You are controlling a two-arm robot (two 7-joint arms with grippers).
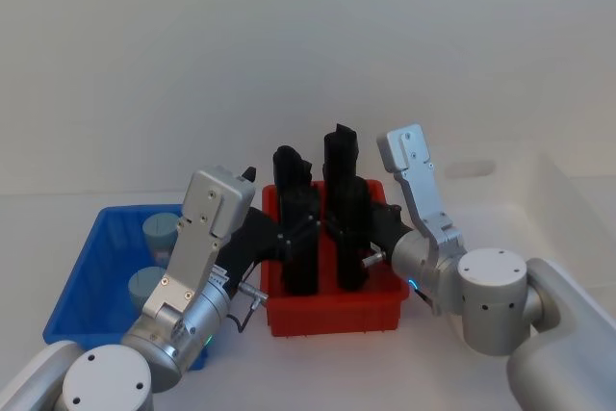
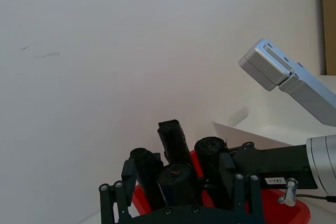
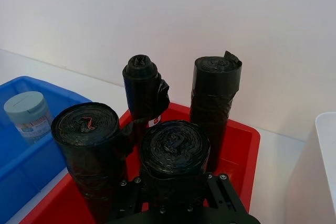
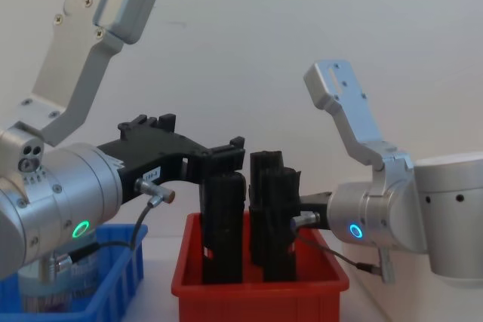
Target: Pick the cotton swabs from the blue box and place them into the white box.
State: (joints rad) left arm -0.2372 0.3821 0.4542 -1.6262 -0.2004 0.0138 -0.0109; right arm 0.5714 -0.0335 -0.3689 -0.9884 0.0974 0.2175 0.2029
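Left tool [image 2: 178, 171] hung open & empty by red bin [image 1: 337, 317], right tool [image 1: 383, 221] was closing on a black roll; it'd do best moving over blue box [image 1: 87, 271], dropping square onto cotton swabs [image 1: 150, 284]

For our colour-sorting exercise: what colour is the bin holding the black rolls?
Red. The bin shows best in the right wrist view.

In the head view I see the white table [image 1: 38, 257] carrying three containers in a row. The blue box [image 1: 96, 276] sits at lower left and a red bin [image 1: 337, 315] beside it at lower centre. The white box [image 1: 500, 190] stands toward the right edge.
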